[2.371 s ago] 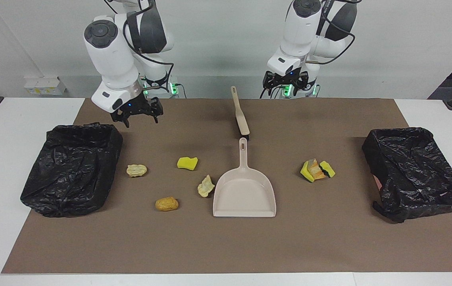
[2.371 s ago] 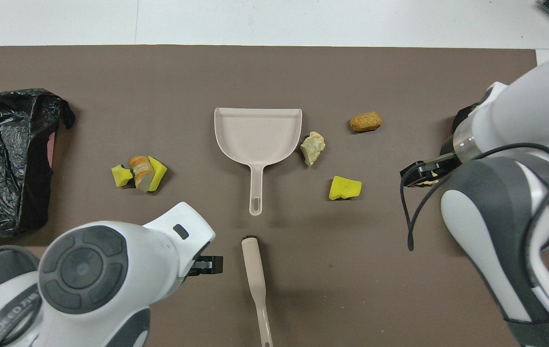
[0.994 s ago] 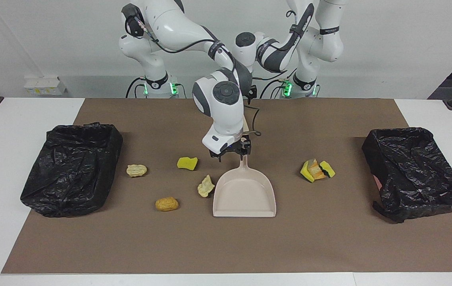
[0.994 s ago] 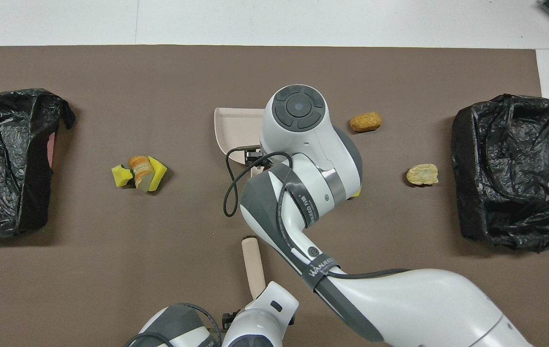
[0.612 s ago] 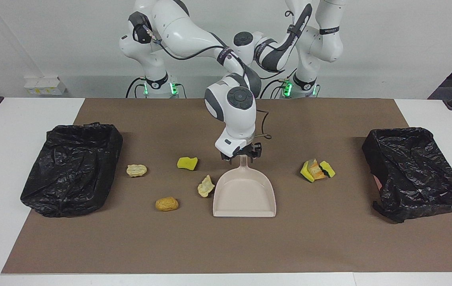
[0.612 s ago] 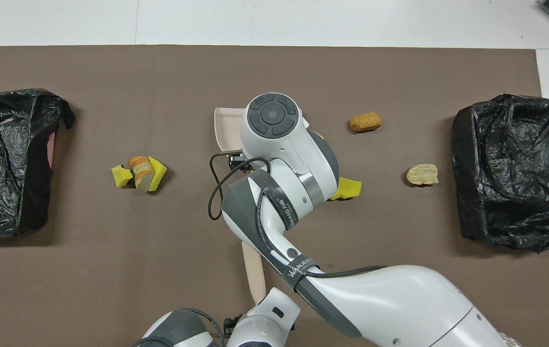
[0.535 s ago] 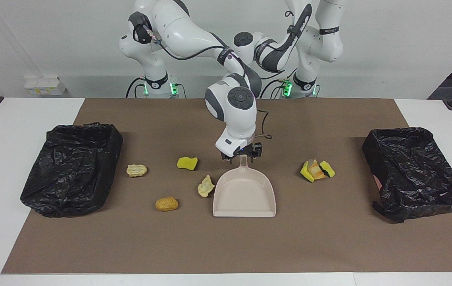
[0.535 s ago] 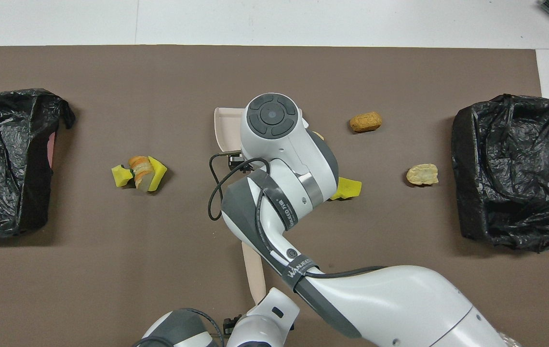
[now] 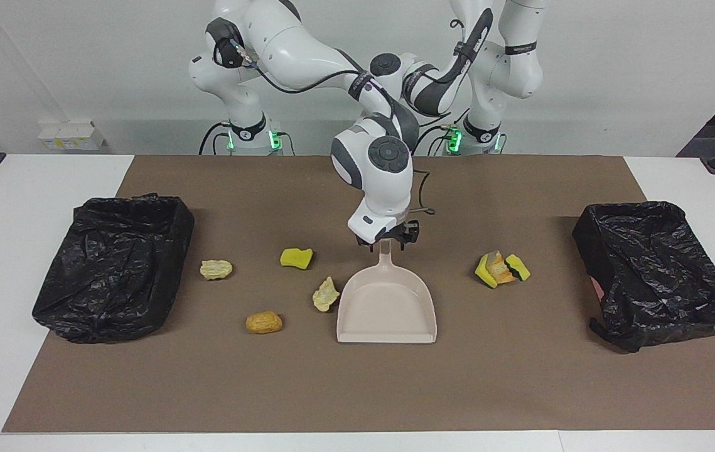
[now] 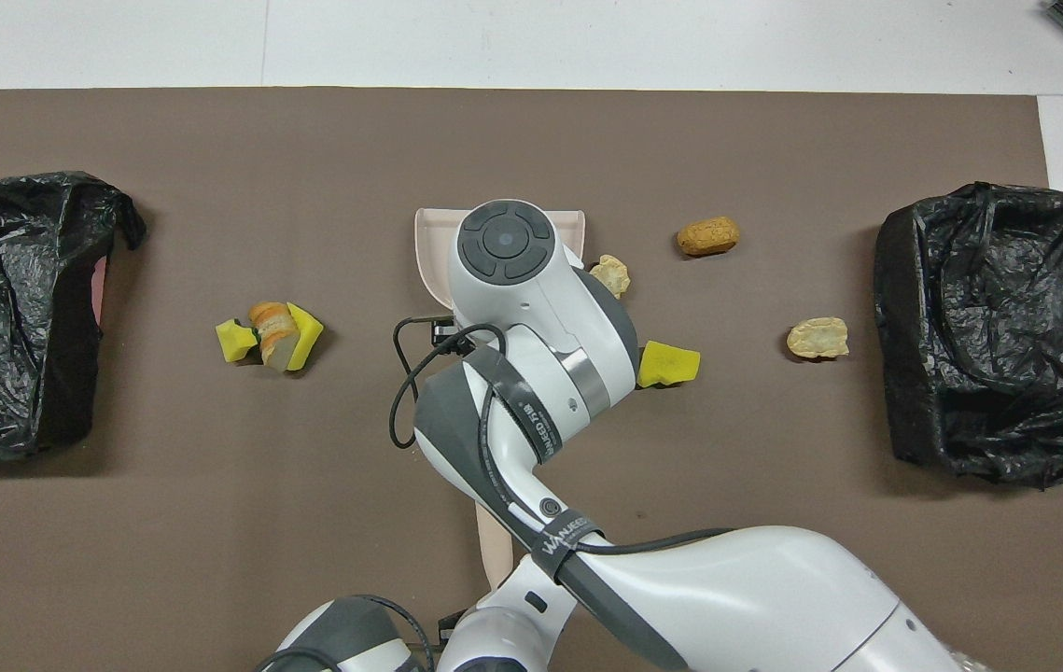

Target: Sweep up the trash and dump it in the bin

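Beige dustpan lay mid-mat with my right gripper at its handle tip; couldn't tell its grip. Left gripper was hidden, shut, near the brush. Trash touched the pan's edge, other scraps scattered toward both black bins, brown mat open elsewhere.

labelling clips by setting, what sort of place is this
Probably a robotics lab set up for a cleaning trial: two robot arms at a white table with a brown mat, a dustpan, staged scraps, and bag-lined bins at each end.
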